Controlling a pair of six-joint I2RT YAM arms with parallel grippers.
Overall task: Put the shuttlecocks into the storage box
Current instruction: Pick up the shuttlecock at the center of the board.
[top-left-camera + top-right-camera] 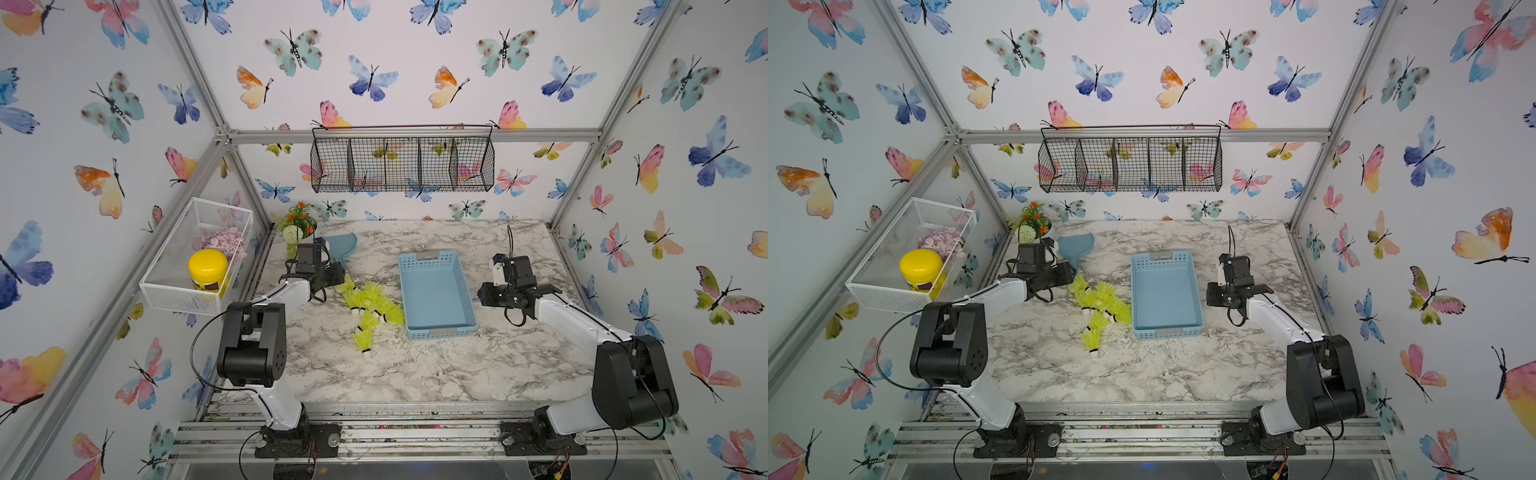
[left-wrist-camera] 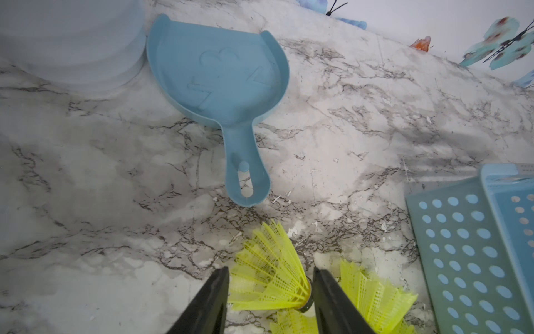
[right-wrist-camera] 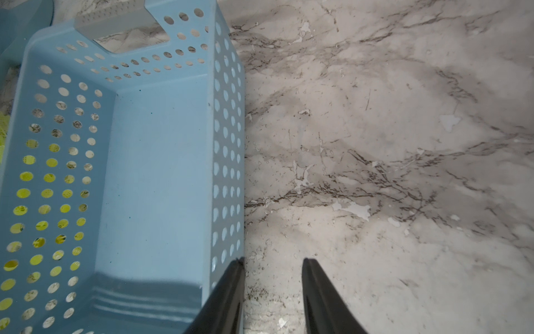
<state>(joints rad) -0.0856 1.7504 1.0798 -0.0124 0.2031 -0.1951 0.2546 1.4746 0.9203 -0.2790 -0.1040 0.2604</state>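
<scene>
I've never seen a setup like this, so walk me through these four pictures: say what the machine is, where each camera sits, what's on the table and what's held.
Two robot arms stand at a marble table, each ending in a two-fingered pincer. Both top views look down from overhead; each wrist view looks out past one arm's pincer. On the table lie yellow shuttlecocks, an empty blue storage box and a blue dustpan. The left pincer straddles one shuttlecock, not clearly gripping it. The right pincer is open beside the box, holding nothing.
</scene>
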